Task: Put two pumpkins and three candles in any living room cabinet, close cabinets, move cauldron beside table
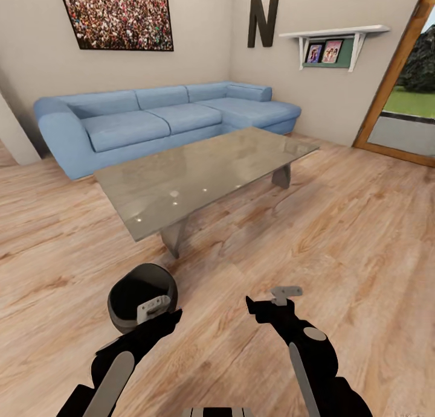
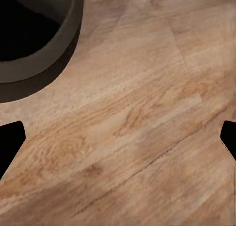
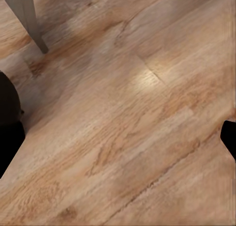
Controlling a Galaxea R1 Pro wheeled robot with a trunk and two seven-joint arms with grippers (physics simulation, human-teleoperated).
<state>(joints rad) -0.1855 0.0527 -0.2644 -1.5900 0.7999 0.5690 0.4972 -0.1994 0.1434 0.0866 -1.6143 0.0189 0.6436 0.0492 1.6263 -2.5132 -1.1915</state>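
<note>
**Q:** Two hands appeared over the floor; how did each stand?

**A:** The left hand [image 1: 154,309] hung just above the near rim of the cauldron [image 1: 130,293], touching or nearly touching it in the head view. In the left wrist view its fingertips [image 2: 11,140] sat at opposite edges of the picture, spread wide, with nothing between them. The right hand [image 1: 279,297] hovered over bare wooden floor [image 1: 362,236], well apart from the cauldron; its fingertips [image 3: 229,135] were likewise spread wide and empty.

**Q:** Where was the cauldron?

**A:** It stood upright on the floor, mouth upward, near the closest corner of the grey glass-topped coffee table [image 1: 199,175], just in front of the table's near leg [image 1: 173,235]. The left wrist view showed its rim [image 2: 59,49] and dark interior.

**Q:** What surrounded the table?

**A:** A blue corner sofa [image 1: 163,118] stood behind it against the wall. Above hung a framed crowd picture [image 1: 118,12], a black letter N [image 1: 263,20] and a white shelf [image 1: 335,34] with two photographs.
</note>
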